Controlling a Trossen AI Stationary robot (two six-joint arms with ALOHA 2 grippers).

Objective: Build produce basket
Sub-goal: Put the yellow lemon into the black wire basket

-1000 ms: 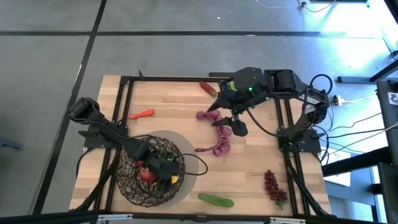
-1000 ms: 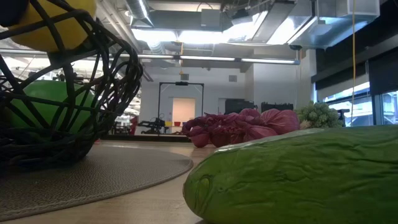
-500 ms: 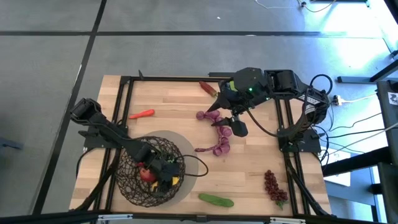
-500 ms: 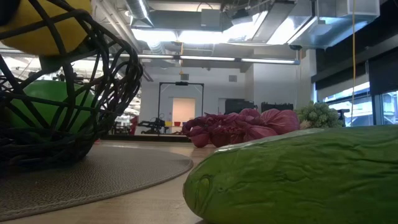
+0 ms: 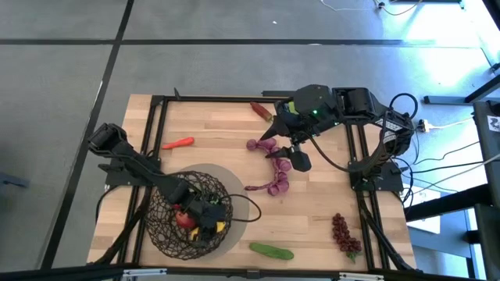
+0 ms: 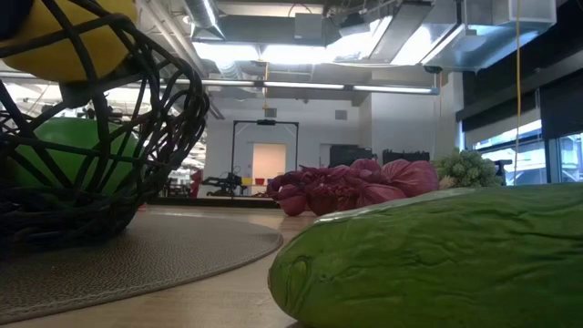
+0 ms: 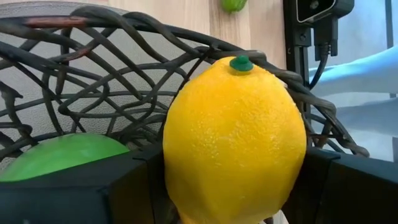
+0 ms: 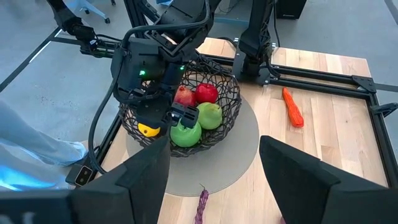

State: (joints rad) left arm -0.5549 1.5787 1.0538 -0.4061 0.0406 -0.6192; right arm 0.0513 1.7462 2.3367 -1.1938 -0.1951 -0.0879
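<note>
The dark wire basket [image 5: 160,222] stands on a round grey mat [image 5: 234,187] at the table's near left. It holds red apples [image 8: 185,94] and green apples [image 8: 211,115]. My left gripper [image 5: 214,222] reaches into the basket from the left, shut on a yellow lemon [image 7: 235,137]. My right gripper [image 5: 297,158] is open. It hovers over a string of purple onions near the table's middle and touches nothing. The string's near end [image 5: 276,184] lies just nearer on the wood. My left gripper pinches the lemon's sides [image 7: 177,155] between its two fingers [image 7: 93,193]. The lemon's green stem end [image 7: 240,63] points away from the wrist. The lemon is inside the basket, close to its near right wall [image 5: 226,215]. Whether it rests on anything is hidden.
An orange carrot [image 5: 178,143] lies left of centre and an orange-red vegetable [image 5: 262,110] lies near the far edge. A green cucumber [image 5: 272,250] and a dark-red grape bunch [image 5: 344,232] lie by the near edge. Black frame rails [image 5: 156,125] run along both sides of the table.
My left gripper has sunk a little deeper into the basket with the lemon. My right arm has kept still.
</note>
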